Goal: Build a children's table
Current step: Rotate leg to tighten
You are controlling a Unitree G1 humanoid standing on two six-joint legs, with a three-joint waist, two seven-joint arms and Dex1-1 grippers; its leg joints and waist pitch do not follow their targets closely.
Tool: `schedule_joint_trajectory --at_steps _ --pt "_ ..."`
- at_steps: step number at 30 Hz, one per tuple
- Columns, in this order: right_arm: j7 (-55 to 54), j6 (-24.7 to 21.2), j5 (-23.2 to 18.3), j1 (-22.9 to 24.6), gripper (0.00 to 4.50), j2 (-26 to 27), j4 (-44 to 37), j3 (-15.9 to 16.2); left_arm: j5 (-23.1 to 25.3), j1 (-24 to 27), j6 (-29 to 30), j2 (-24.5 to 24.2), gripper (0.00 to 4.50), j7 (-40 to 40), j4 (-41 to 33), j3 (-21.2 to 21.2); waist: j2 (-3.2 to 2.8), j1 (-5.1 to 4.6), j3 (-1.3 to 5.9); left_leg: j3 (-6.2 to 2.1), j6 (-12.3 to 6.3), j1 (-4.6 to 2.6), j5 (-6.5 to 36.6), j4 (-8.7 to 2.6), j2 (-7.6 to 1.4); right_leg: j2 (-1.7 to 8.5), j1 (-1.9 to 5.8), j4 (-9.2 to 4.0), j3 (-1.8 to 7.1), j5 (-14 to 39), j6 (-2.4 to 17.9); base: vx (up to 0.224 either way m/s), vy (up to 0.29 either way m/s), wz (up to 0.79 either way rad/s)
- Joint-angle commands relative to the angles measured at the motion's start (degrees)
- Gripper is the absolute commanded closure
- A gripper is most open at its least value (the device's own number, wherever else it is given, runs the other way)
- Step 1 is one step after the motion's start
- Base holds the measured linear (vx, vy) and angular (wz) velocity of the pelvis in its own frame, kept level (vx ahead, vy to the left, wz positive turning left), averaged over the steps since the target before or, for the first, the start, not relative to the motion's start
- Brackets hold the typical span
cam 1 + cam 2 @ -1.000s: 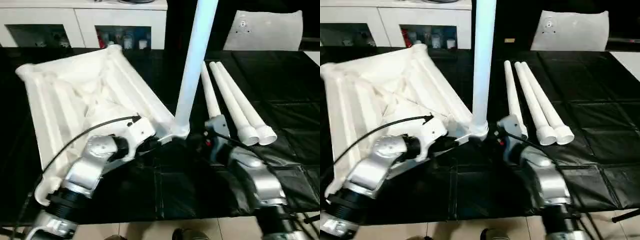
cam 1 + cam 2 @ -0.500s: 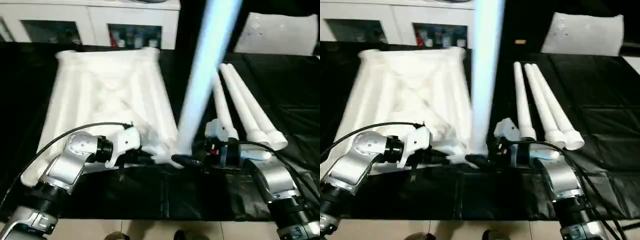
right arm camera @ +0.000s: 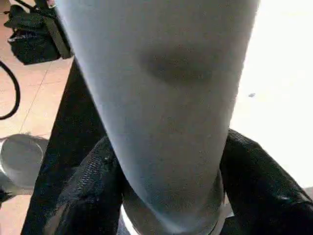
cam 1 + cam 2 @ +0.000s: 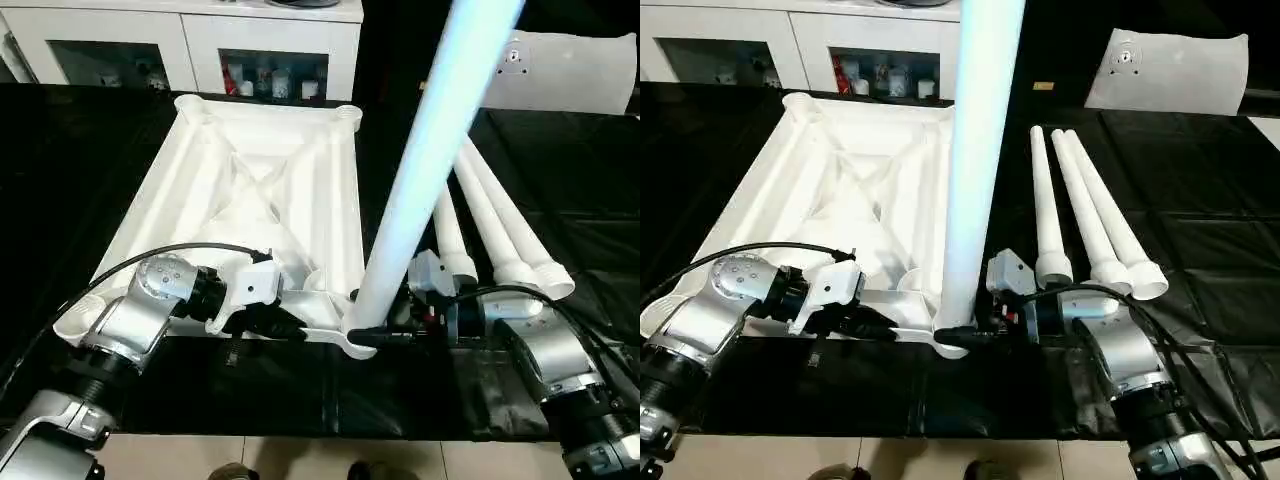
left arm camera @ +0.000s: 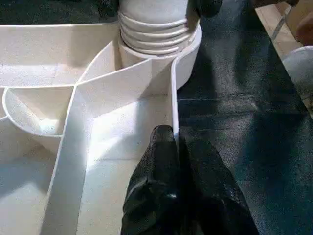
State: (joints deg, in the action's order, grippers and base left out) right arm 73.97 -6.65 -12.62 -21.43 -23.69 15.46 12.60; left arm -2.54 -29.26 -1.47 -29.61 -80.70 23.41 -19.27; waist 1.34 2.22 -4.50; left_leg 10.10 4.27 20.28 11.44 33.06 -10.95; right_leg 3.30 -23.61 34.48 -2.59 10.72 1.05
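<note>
One leg standing in the near corner socket of the upside-down table top.

The table top [image 4: 250, 200] lies with its ribs up on the black cloth [image 4: 560, 170], and I see the upright leg [image 4: 975, 170] seated in its near right corner. My right gripper [image 3: 166, 196] has its fingers [image 3: 93, 196] around the base of this leg. My left gripper [image 5: 177, 142] is pinched closed on the thin rim beside the socket. Three spare legs [image 4: 1090, 225] lie together just right of the top.
</note>
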Motion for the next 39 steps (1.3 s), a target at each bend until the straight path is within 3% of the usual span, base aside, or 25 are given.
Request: schedule_joint_trajectory --at_steps 1,9,14,16,19,22,23,25,29,30,33,36,39 --pt "1.25 0.52 0.4 -0.19 1.98 -0.86 0.2 0.91 1.56 -0.29 -0.76 -0.4 4.5 -1.5 0.92 -2.02 0.04 -0.01 3.32 -0.11 -5.34 -0.09 5.63 -3.26 -2.25 4.06 3.47 -3.16 2.66 5.27 15.37 0.0 0.0 0.0" --pt "0.98 -0.44 -0.25 0.51 2.41 -0.13 -0.42 1.33 0.09 0.83 0.57 -0.59 4.5 -1.11 -0.05 -1.01 0.08 -0.12 3.17 -0.15 -4.56 -0.15 6.9 -3.36 -2.24 4.11 3.43 -3.37 2.75 7.44 14.9 0.0 0.0 0.0" --pt "-8.52 -5.59 -1.51 2.71 2.46 4.5 -2.49 -0.68 -1.91 5.1 7.95 1.91 4.5 7.71 -7.37 2.5 -0.11 -0.49 2.95 -0.29 -4.1 -0.04 7.4 -3.64 -2.43 4.13 3.31 -3.43 2.71 7.33 15.34 0.0 0.0 0.0" --pt "-13.38 -7.9 -1.0 3.24 2.47 6.56 -2.66 -1.39 -1.07 6.32 10.49 3.19 4.5 11.66 -9.58 3.02 -0.08 -0.82 2.46 -0.48 -2.47 -0.15 11.68 -4.03 -2.2 4.15 3.1 -4.51 2.64 17.6 12.67 0.0 0.0 0.0" --pt "-22.89 -9.6 0.85 4.81 2.47 12.01 -3.13 -1.91 -0.97 8.5 16.18 7.78 4.5 19.1 -14.17 4.14 0.19 -1.85 2.15 -0.83 -0.46 -0.13 14.34 -4.32 -2.21 4.23 2.65 -5.23 2.63 25.94 9.48 0.0 0.0 0.0" --pt "-27.04 -11.02 1.58 5.29 2.47 14.75 -3.49 -2.08 0.12 9.41 19.63 10.55 4.5 23.48 -16.88 4.03 0.14 -2.37 2.21 -0.88 -1.0 -0.29 14.87 -4.11 -2.0 4.21 2.38 -5.77 2.78 28.71 7.79 0.0 0.0 0.0" --pt "-30.65 -12.23 2.25 5.21 2.47 17.28 -3.36 -2.15 1.2 9.72 22.18 12.96 4.5 26.99 -18.41 3.76 0.48 -2.59 2.18 -0.81 -1.35 -0.29 15.22 -4.04 -1.95 4.11 2.18 -5.99 2.78 29.61 7.46 0.0 0.0 0.0" --pt "-41.17 -15.38 3.73 3.7 2.47 24.21 -1.48 -3.08 3.8 8.94 27.52 19.38 4.5 36.07 -19.88 3.53 0.31 -2.95 2.24 -0.99 -0.64 -0.15 14.39 -4.17 -1.96 4.11 2.16 -5.85 2.74 29.78 7.0 0.0 0.0 0.0" --pt "-48.06 -17.59 5.18 1.65 2.47 28.24 0.26 -4.05 5.32 7.35 30.99 23.49 4.5 42.05 -19.78 4.03 0.19 -3.1 2.6 -0.95 -0.89 -0.1 13.36 -4.01 -1.77 3.98 2.22 -5.76 2.84 26.56 7.09 0.0 0.0 0.0" --pt "-51.77 -17.42 5.03 -1.08 2.47 30.68 3.29 -5.19 6.84 4.4 31.58 26.99 4.5 47.47 -17.28 5.03 0.22 -3.11 2.89 -0.8 -1.34 -0.09 12.58 -3.92 -1.74 3.87 2.24 -5.67 2.84 24.04 7.43 0.0 0.0 0.0" --pt "-52.81 -15.34 4.9 -2.23 1.77 31.44 4.65 -6.38 7.7 2.88 30.62 26.82 4.5 47.46 -15.74 4.67 0.08 -2.86 3.49 -0.62 -2.11 0.16 9.72 -3.6 -1.61 3.82 2.72 -5.08 2.85 17.28 8.82 0.0 0.0 0.0" --pt "-52.98 -14.6 5.85 -2.03 1.54 31.26 4.27 -7.48 8.68 2.51 30.13 25.66 4.5 46.87 -15.19 5.01 0.09 -2.68 3.91 -0.64 -3.35 0.58 5.92 -3.45 -1.61 3.9 3.51 -4.23 2.73 10.01 10.48 0.0 0.0 0.0" --pt "-53.25 -12.36 7.65 -1.64 1.27 30.41 3.74 -7.29 9.4 2.55 30.5 24.68 4.5 47.03 -15.15 5.3 -0.1 -2.51 4.12 -0.46 -4.21 0.42 4.26 -3.25 -1.69 3.98 3.63 -3.91 2.69 5.87 12.29 0.0 0.0 0.0"
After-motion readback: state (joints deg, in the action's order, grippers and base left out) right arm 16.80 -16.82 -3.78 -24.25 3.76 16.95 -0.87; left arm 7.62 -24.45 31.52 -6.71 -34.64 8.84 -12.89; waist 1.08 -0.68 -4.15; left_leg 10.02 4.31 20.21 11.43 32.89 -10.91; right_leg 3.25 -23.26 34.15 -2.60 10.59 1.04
